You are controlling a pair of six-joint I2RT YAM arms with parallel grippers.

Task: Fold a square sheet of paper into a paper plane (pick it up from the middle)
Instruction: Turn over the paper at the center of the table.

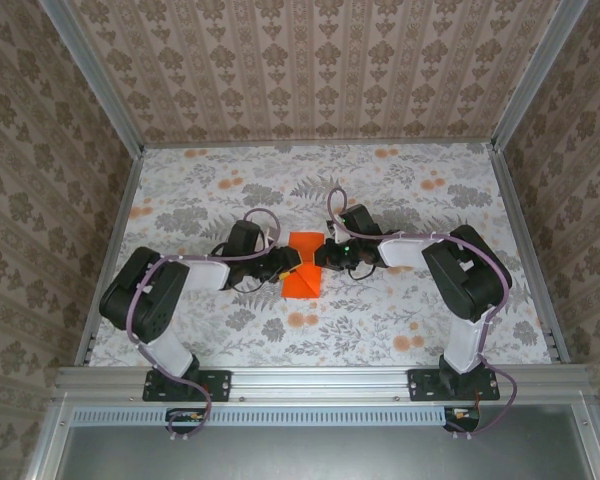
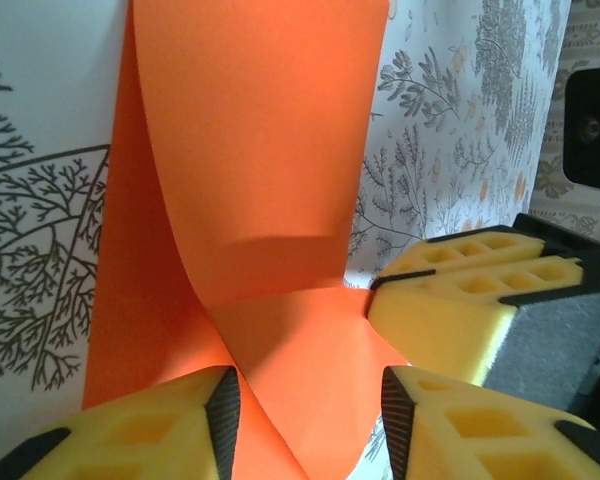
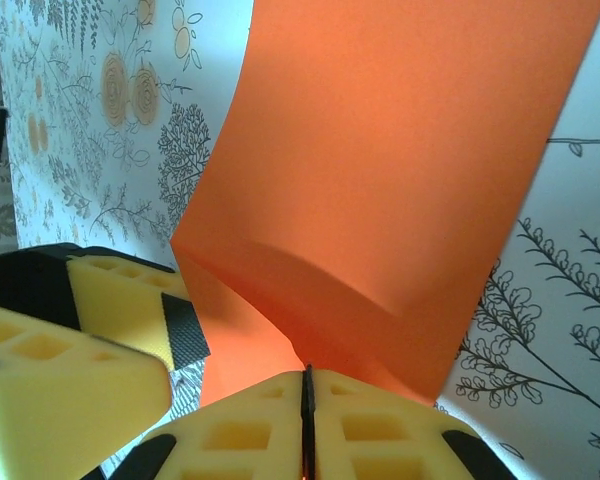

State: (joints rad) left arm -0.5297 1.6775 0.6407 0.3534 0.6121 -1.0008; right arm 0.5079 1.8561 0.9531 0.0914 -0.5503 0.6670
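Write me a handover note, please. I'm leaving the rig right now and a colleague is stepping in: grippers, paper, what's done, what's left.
Left gripper: open, with one finger on each side of the orange paper, not clamped.
Right gripper: shut on the square sheet of paper, at its middle.
Sheet: between the two grippers over the middle of the table, bowed and curled, flaring out on both sides of the pinch.
Done: sheet gripped at the middle.
Left: the remaining folds. There is no dart shape yet.

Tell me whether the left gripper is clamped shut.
No, the left gripper is open, its jaws apart with the square sheet of paper lying between them.
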